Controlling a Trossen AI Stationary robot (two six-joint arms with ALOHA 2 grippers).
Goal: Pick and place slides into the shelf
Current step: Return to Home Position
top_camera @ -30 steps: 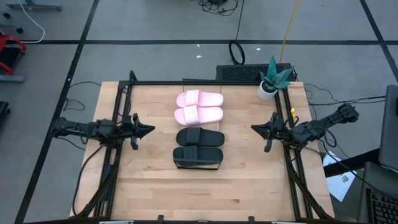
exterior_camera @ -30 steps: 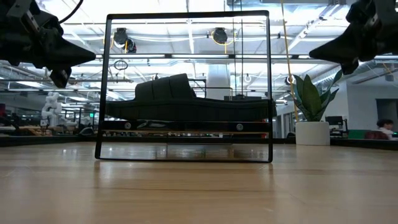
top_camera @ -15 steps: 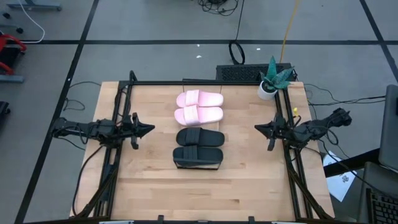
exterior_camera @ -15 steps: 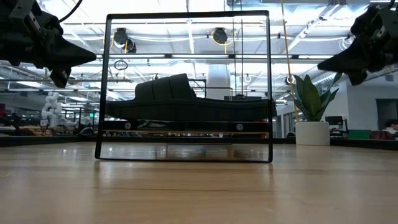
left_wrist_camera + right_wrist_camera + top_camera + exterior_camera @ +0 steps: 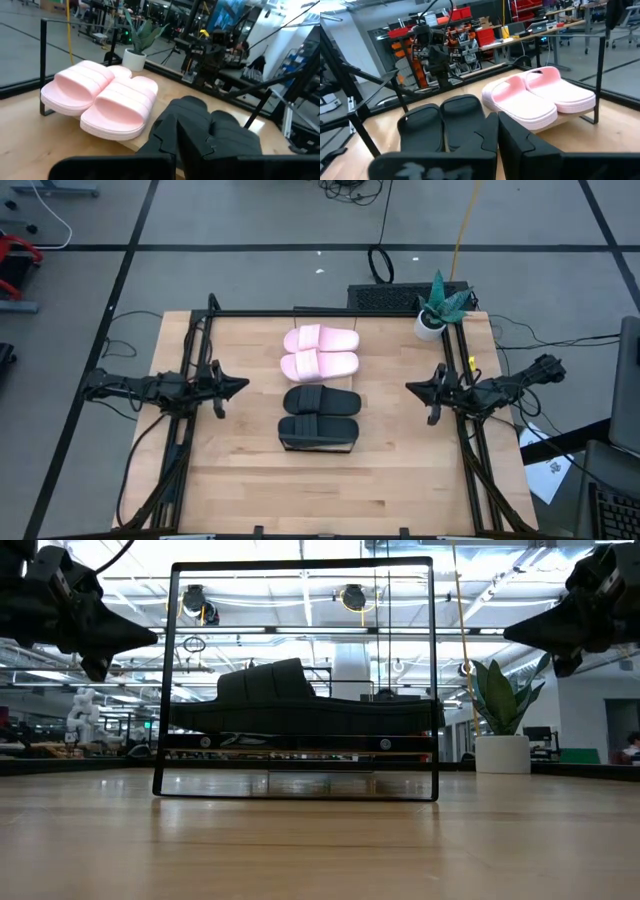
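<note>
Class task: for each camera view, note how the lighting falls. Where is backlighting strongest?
Low view: bright ceiling lights behind leave the black slides, the shelf frame, the left tool and the right tool as dark silhouettes, the strongest backlighting. High view: even light, only slim shadows beside the pink slides. Wrist views: soft shade inside the straps.

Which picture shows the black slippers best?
The high view: both black open-toe slide sandals show whole from above. In wrist views the left pincer and right pincer cover part of them; the low view gives only a side outline.
</note>
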